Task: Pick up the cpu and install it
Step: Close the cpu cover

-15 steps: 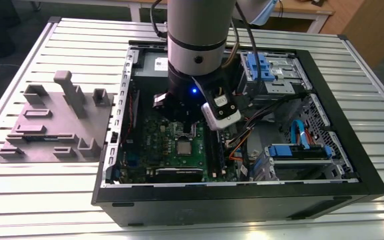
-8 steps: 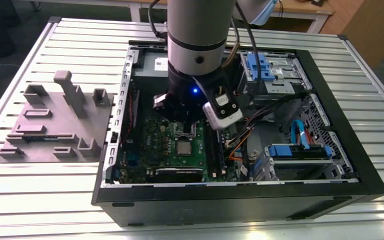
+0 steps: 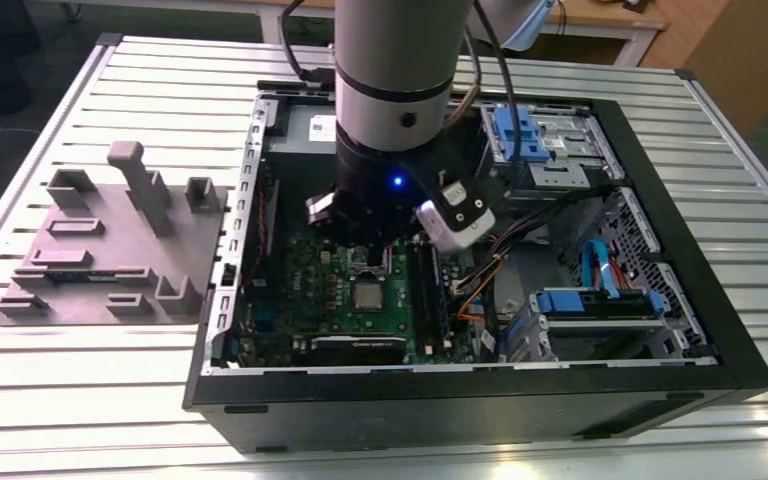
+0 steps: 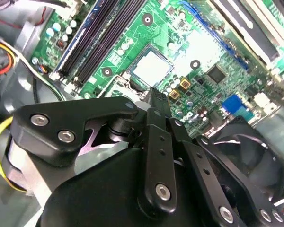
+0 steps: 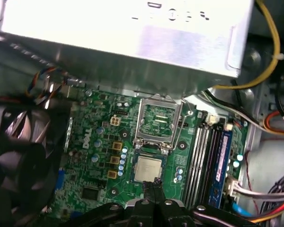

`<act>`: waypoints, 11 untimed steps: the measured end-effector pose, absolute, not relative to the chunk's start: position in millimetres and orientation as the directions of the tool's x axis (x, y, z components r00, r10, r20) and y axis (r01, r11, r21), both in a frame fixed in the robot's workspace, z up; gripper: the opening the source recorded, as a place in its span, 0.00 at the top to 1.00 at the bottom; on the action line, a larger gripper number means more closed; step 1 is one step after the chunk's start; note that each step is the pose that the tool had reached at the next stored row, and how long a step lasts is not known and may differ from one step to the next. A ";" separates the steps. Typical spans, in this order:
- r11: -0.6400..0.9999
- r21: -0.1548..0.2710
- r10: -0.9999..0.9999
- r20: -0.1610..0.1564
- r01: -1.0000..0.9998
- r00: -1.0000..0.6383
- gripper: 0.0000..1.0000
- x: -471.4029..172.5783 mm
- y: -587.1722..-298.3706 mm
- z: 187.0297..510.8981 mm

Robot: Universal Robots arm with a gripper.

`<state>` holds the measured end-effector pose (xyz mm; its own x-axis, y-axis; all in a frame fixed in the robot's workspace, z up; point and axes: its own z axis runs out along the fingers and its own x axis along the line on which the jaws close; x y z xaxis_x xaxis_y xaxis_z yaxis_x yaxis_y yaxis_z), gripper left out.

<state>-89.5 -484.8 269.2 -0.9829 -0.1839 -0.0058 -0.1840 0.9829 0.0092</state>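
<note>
Overhead — hand [image 5: 154,185] above cpu [image 5: 147,169]

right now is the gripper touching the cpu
No. In the first wrist view the gripper tip overlaps the near edge of the cpu, which lies in its socket; but there is a gap between them.

A: where'd your arm [image 3: 391,90] end up?
B: You had it hanging straight down, wrist vertical, gripper [image 5: 153,185] pointed down with its black fingers [image 4: 157,106] pressed together at the tips, nothing held.
</note>
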 end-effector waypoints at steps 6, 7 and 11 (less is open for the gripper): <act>0.957 0.009 -0.290 -0.006 -0.290 -0.957 0.90 -89.5 -484.8 268.9; 0.952 0.009 -0.307 -0.006 -0.307 -0.952 0.90 -89.5 -484.8 268.9; 0.927 0.009 -0.375 -0.006 -0.375 -0.927 0.90 -89.5 -484.8 268.6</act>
<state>-89.5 -484.8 268.6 -0.9272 -0.3746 -0.0059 -0.3747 0.9271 0.0092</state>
